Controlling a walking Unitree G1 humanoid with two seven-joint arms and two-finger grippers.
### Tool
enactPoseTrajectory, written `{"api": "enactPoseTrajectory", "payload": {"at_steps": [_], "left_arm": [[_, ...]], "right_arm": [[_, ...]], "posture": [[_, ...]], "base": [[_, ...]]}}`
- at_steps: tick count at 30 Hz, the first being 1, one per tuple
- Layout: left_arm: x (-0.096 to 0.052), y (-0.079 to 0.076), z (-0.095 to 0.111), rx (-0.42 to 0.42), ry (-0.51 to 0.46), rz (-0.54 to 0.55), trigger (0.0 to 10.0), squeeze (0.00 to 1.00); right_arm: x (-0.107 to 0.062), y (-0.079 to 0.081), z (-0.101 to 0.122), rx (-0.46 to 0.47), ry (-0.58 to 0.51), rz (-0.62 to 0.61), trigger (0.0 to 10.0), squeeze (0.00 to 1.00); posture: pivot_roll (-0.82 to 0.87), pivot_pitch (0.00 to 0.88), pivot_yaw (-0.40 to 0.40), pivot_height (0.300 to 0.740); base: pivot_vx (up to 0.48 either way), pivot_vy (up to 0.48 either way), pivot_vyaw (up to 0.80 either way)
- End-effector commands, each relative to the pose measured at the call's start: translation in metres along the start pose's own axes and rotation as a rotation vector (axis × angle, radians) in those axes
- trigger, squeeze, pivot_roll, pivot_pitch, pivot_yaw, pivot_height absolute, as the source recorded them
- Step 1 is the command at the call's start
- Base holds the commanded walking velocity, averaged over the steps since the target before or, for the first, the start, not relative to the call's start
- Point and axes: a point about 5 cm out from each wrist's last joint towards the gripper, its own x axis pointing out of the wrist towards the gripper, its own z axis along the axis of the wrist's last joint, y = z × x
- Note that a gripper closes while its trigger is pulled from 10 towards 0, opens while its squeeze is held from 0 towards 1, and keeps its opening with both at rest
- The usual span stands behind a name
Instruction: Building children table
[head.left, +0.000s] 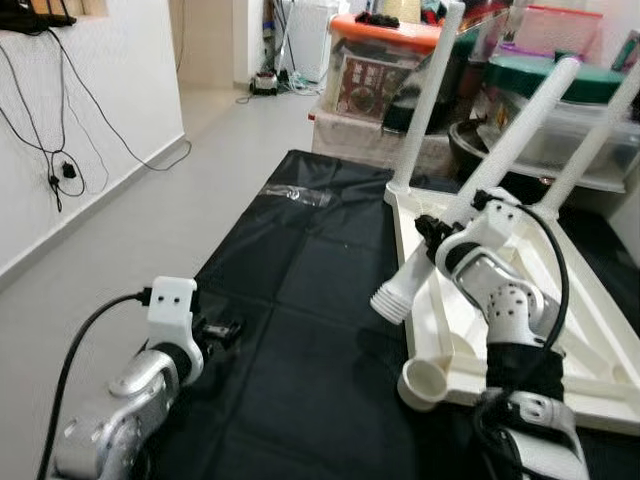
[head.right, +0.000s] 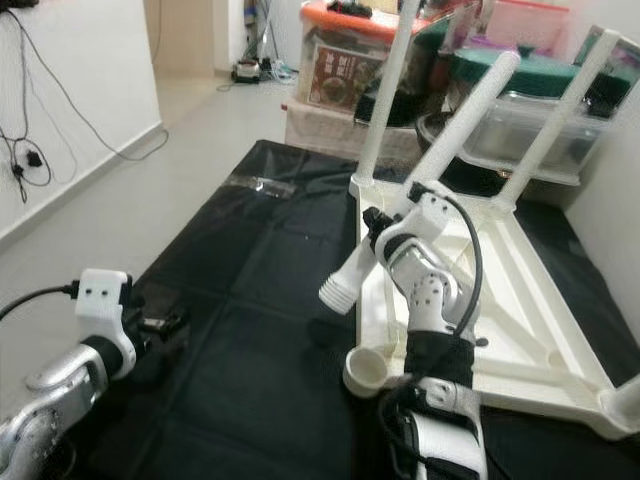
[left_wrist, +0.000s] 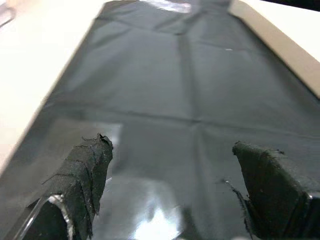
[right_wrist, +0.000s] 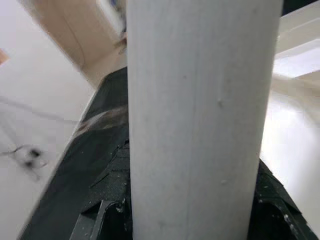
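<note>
Left eye view looks down on a black sheet (head.left: 300, 300) spread over a raised worktable (head.left: 150, 210), with a white table top (head.left: 590, 350) lying upside down along the sheet's right side. Two white legs (head.left: 427, 95) (head.left: 595, 135) already stand up from its far corners. At the near left corner of the table top an open round socket (head.left: 425, 382) sits bare.

The right gripper (head.left: 432, 238) is raised over the left edge of the table top and is clamped around a loose white leg (head.left: 480, 185), held at a slant with its ribbed threaded end (head.left: 389, 299) pointing down and left, above the sheet and apart from the socket. In the right wrist view the leg (right_wrist: 200, 120) runs straight up between the two black fingers (right_wrist: 107, 205), which press on both its sides.

The left gripper (head.left: 222, 330) is low at the left part of the sheet, its fingers spread with nothing between them; the left wrist view shows the two taped fingertips (left_wrist: 90, 165) wide apart over bare sheet.

Behind the table, clutter closes off the far end of the sheet: a clear bin with an orange lid (head.left: 385, 60), a bin with a green lid (head.left: 540, 80), a dark bowl (head.left: 470, 145) and a low storage box (head.left: 360, 135) just past the table's far edge. A strip of clear tape (head.left: 297, 195) lies on the sheet's far left corner. On the left wall (head.left: 90, 100), black cables (head.left: 55, 150) hang down to a plug.
</note>
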Motion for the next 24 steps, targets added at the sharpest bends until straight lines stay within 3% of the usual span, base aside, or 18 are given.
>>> {"api": "enactPoseTrajectory", "payload": {"at_steps": [1, 5, 10, 13, 15, 22, 24], "left_arm": [[-0.002, 0.000, -0.002, 0.017, 0.005, -0.004, 10.0, 0.00], [-0.002, 0.001, -0.003, 0.019, 0.001, -0.005, 10.0, 0.00], [-0.003, 0.001, -0.003, 0.009, 0.001, -0.005, 10.0, 0.00], [-0.005, 0.000, -0.006, 0.008, 0.001, -0.008, 10.0, 0.00], [-0.006, 0.000, -0.007, -0.001, -0.008, -0.009, 10.0, 0.00], [-0.008, -0.002, -0.007, 0.000, -0.019, -0.012, 10.0, 0.00], [-0.010, -0.003, -0.005, 0.003, -0.038, -0.014, 10.0, 0.00]], "right_arm": [[-0.004, -0.004, 0.007, -0.032, -0.055, -0.010, 10.0, 0.00], [-0.014, -0.008, 0.017, -0.121, -0.155, -0.022, 10.0, 0.00], [-0.020, -0.007, 0.019, -0.137, -0.183, 0.001, 10.0, 0.00], [-0.029, -0.001, 0.018, -0.144, -0.210, 0.084, 10.0, 0.00], [-0.037, 0.011, 0.013, -0.178, -0.223, 0.192, 10.0, 0.00], [-0.046, 0.021, 0.001, -0.241, -0.224, 0.290, 10.0, 0.00], [-0.054, 0.025, -0.007, -0.357, -0.285, 0.320, 10.0, 0.00]], "posture": [[0.07, 0.000, -0.119, 0.740], [0.07, 0.000, -0.122, 0.740], [0.07, 0.000, -0.119, 0.740], [0.07, 0.000, -0.123, 0.740], [0.07, 0.000, -0.126, 0.740], [0.07, 0.000, -0.131, 0.740], [0.07, 0.000, -0.132, 0.740]], "base": [[0.000, 0.000, -0.77], [0.000, 0.000, -0.78], [0.000, 0.000, -0.78], [0.000, 0.000, -0.80], [0.000, 0.000, 0.00], [0.000, 0.000, 0.00], [0.000, 0.000, 0.00]]}}
